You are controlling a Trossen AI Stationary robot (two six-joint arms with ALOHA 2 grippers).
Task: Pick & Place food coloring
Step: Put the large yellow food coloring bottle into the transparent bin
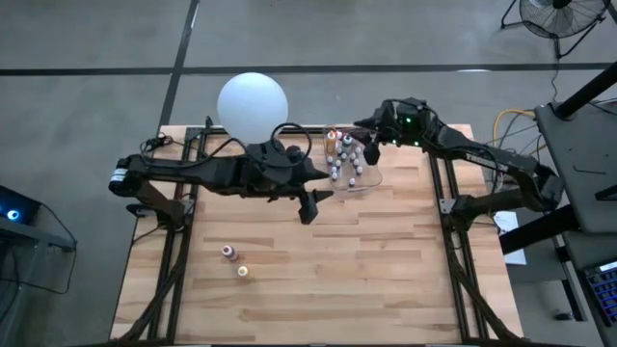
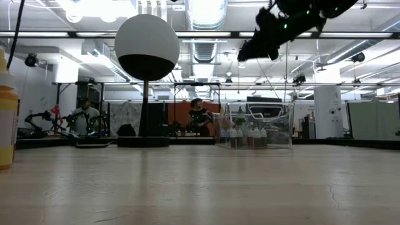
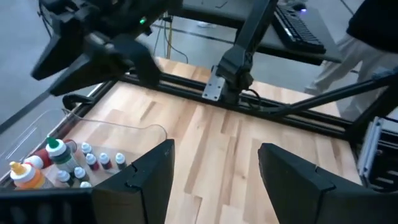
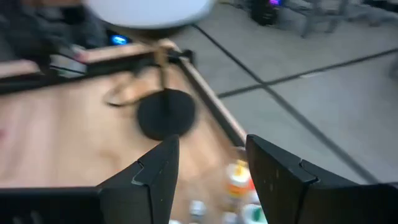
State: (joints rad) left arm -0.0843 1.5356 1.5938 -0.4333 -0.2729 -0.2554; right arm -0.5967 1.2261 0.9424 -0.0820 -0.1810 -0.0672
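Several food coloring bottles [image 1: 345,160] stand upright in a clear plastic bin [image 1: 376,179] at the table's far middle, also seen in the left wrist view [image 3: 68,163] and the low view [image 2: 245,136]. Two more bottles, one [image 1: 228,253] and another [image 1: 243,272], stand on the bare wood near the left. My right gripper [image 1: 371,150] hovers above the bin, open and empty, with bottles [image 4: 239,179] below its fingers. My left gripper [image 1: 310,206] hangs over the table just left of the bin, open and empty [image 3: 214,155].
A white globe lamp [image 1: 253,106] stands on its dark base at the far edge, left of the bin. An orange bottle [image 2: 6,119] shows close to the low camera. Bare wood [image 1: 366,270] spreads over the near and right parts of the table.
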